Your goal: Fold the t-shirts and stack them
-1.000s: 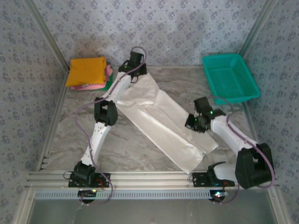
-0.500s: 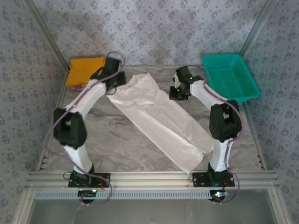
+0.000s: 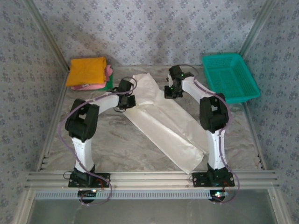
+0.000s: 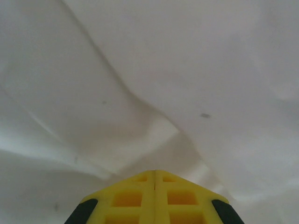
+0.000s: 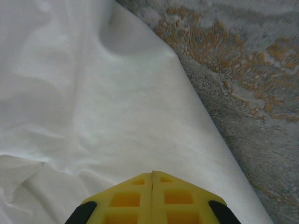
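- Shirt [image 3: 163, 123], white, lies in a long band across the table [image 3: 117, 142], from 12 o'clock to 5 o'clock.
- Left gripper [image 3: 128, 101], jaws pressed together, at its 10 o'clock edge.
- Right gripper [image 3: 168, 91], jaws together too, at its 1 o'clock edge.
- Orange-topped stack [image 3: 86, 71] at 10 o'clock.

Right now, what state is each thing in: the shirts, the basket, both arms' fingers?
white t-shirt: folded into a long strip, lying flat on a diagonal, far end rumpled.
stack of folded shirts: orange on top, pink and green beneath, far left corner.
teal basket: upright, far right.
left fingers: shut, over the white cloth.
right fingers: shut, over the cloth near its edge.
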